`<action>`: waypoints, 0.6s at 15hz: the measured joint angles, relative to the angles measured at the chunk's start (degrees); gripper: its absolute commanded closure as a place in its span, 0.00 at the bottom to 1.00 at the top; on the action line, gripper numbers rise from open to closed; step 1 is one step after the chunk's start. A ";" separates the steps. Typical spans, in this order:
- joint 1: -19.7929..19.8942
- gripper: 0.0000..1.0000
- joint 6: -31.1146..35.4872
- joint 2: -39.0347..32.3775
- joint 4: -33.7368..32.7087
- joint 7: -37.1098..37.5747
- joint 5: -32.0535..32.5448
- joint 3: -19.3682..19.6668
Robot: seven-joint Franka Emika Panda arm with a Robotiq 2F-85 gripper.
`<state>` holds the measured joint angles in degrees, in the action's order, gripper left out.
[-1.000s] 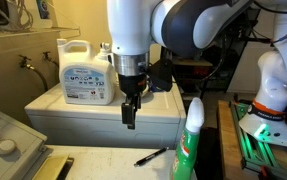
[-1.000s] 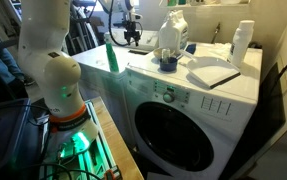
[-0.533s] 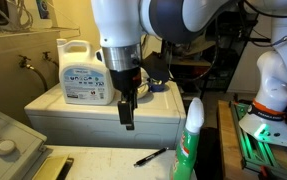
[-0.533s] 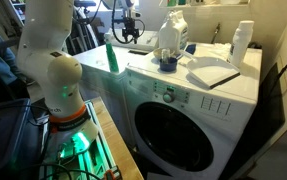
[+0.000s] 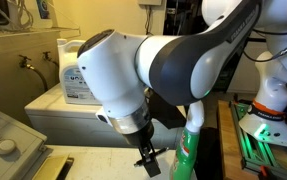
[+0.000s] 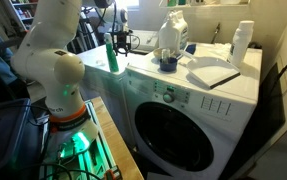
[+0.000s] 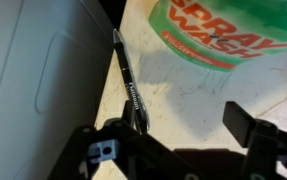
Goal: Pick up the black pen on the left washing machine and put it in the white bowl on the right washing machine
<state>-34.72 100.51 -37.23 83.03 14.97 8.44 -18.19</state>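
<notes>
- Surveying an exterior view from its left edge, the grey ribbed box with a knob (image 5: 3, 135) sits apart from the work and plays no part in it.
- Detergent jug (image 5: 71, 78) stands upright on the right washing machine (image 5: 58, 110), set back from the front edge.
- The left washing machine (image 5: 103, 168) shows only its flat cream top, lower than the white machine. The surface looks smooth and hard, so a thin pen lying flat on it offers little to grip.
- Black pen (image 7: 126, 78) lies on that cream top in the wrist view, just beside the white machine's wall and at a clear slant to it.
- Gripper (image 7: 173, 138) hangs low over the pen with its jaws spread and nothing pinched. The pen's near end lies between the fingers, closer to one of them. Judged to be lined up for closing across the barrel.
- Spray bottle (image 5: 190, 140) stands upright just beside the gripper and could be knocked.
- White bowl is on top of the white machine, near the blue cup. The room is a cluttered utility space.
</notes>
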 measured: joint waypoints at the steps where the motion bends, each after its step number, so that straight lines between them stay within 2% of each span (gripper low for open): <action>1: -0.63 0.18 -0.26 -0.96 -0.89 -0.78 0.29 0.53; 2: -1.07 0.24 -0.28 -1.74 -1.74 -1.56 0.59 0.96; 3: -1.50 0.21 -0.28 -2.49 -2.57 -2.27 1.12 1.47; 4: -1.87 0.24 -0.28 -3.16 -3.38 -2.89 1.62 2.03; 7: -2.47 0.40 -0.29 -5.05 -5.34 -4.21 2.38 3.60; 9: -2.48 0.58 -0.29 -6.27 -6.49 -5.10 2.40 4.48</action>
<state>-37.20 100.22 -43.50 76.54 9.87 10.84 -13.71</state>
